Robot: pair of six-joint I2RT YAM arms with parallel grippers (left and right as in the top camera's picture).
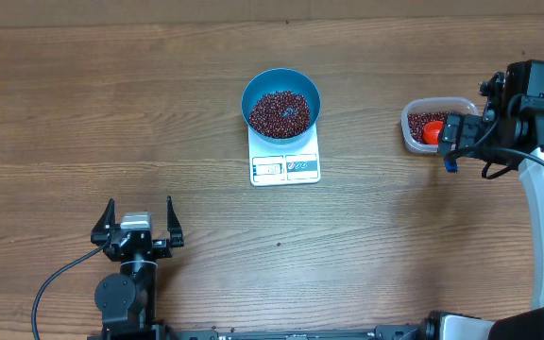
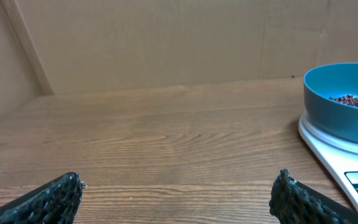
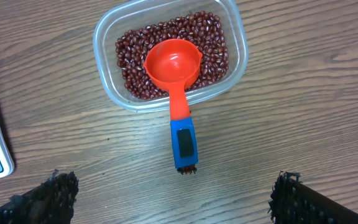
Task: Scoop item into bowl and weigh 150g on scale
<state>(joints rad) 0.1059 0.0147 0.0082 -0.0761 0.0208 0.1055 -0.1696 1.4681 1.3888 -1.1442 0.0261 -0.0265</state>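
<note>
— Scanning from the left edge of the desk (image 1: 55, 123), what is showing first?

— The left hand (image 1: 140, 210) is sitting near the front edge, its two fingers spreading as wide as they go and gripping nothing. It is lying well apart from everything else.

— And moving toward the middle?

— The blue bowl (image 1: 281, 83) is sitting on the white scale (image 1: 285, 162), covering most of its top and leaving the display strip showing at the front. Dark red beans (image 1: 279, 111) are covering the bowl's bottom. The display is too small to read, so I cannot tell whether the target weight is reached.

— What is lying further right?

— A clear tub (image 3: 107, 68) is holding more beans, with an orange scoop (image 3: 173, 64) lying empty, cup upward, on top of them. Its handle is running out over the tub's rim, and the blue tip (image 3: 184, 143) is pointing almost straight at the right hand (image 3: 174, 196), near it.

— So which arm is placed for the scoop?

— The right one, I am judging: its fingers are standing fully apart, empty, either side of the handle's line, so a short reach along that axis is looking sufficient. Nothing is standing between; only the tub's near wall is crowding the handle.
</note>
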